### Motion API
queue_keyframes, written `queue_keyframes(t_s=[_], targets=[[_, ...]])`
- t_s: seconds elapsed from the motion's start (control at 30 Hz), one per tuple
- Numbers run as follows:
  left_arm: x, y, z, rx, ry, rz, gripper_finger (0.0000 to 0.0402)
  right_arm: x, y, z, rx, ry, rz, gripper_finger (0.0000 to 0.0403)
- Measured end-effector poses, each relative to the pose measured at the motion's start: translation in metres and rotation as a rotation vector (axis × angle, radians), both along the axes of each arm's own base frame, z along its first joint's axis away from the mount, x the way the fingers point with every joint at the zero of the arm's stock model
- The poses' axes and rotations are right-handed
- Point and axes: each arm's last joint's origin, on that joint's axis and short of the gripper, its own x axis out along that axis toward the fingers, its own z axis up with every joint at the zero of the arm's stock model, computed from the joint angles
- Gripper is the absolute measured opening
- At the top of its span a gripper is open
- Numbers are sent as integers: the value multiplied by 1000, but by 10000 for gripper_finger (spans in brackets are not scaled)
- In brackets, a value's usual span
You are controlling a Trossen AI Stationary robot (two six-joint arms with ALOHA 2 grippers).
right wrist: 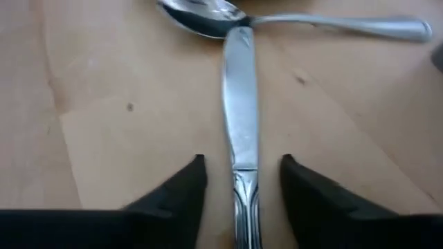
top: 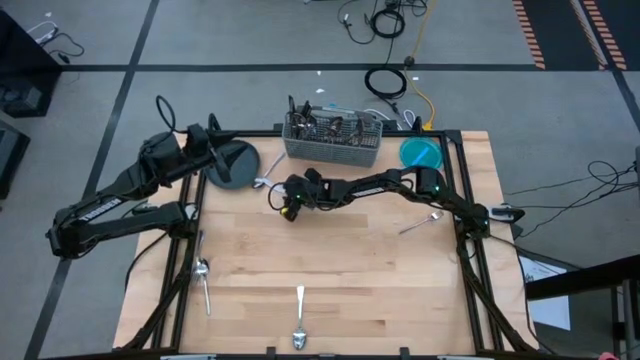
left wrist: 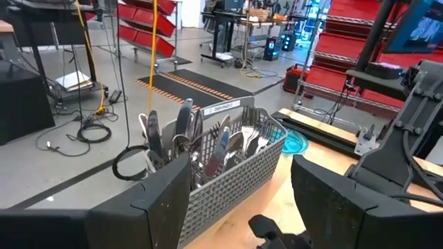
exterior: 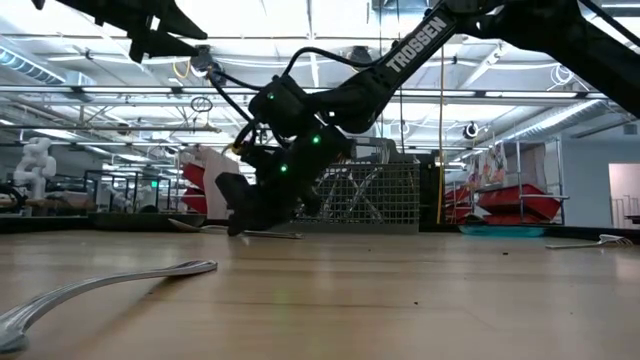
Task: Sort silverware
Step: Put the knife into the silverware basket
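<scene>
**Right jaws astride a knife at mid-desk**

Right gripper (right wrist: 240,181): low over the wooden desk (top: 350,290), left of centre, just near of the caddy. In the right wrist view its two dark fingers (right wrist: 181,190) stand either side of a knife (right wrist: 240,135) lying flat on the wood; a gap shows on both sides of the metal, so the jaws are parted and not clamped on it. The knife's far tip touches the bowl of a spoon (right wrist: 208,17) lying crosswise, handle running off to the side.

Left gripper (top: 205,140): raised over the far-left corner of the desk, above the dark round plate (top: 232,165). Jaws released, nothing between them; its wrist view looks toward the caddy.

Grey mesh caddy (top: 333,140): far edge of the desk, centre. Holds many upright pieces of silverware (left wrist: 208,142).

Loose pieces on the desk:
- a piece at the near-left edge (top: 202,275)
- a piece at the near edge, centre (top: 299,320)
- a fork on the right side (top: 420,222)

Teal bowl (top: 421,153): far-right corner.
</scene>
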Motion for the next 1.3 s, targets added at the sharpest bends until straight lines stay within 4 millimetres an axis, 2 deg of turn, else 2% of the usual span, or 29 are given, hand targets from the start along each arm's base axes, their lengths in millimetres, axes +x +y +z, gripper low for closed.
queue_keyframes(t_s=[0.13, 0.17, 0.3, 0.53, 0.7, 0.93, 1.03, 1.1, 1.17, 1.23, 1.3], targets=[[0, 0, 0, 0, 1, 0, 247, -5, -1, -10, 104, 48, -46, 41], [0, 0, 0, 0, 2, -1, 247, -5, -1, -10, 120, 48, -39, 25], [0, 0, -3, 11, 41, -2, 247, -5, 3, -10, 110, 47, -27, 11], [9, 6, -26, -59, 203, 12, 247, -5, 9, 16, 88, 10, 25, 11], [24, 15, -65, -101, 264, 8, 247, -6, 14, 31, 89, -5, 73, 7], [46, 27, -128, -158, 360, -4, 247, -4, 24, 34, 73, -12, 85, 7], [53, 31, -143, -206, 428, -21, 247, -3, 30, 35, 69, -19, 100, 7], [57, 31, -145, -228, 404, -57, 247, -2, 34, 35, 66, -18, 108, 7], [61, 30, -137, -224, 328, -86, 247, -2, 35, 35, 61, -18, 105, 7], [64, 28, -118, -187, 229, -94, 247, -2, 37, 37, 58, -28, 106, 7], [63, 26, -90, -115, 106, -95, 247, -2, 37, 43, 47, -46, 91, 7]])
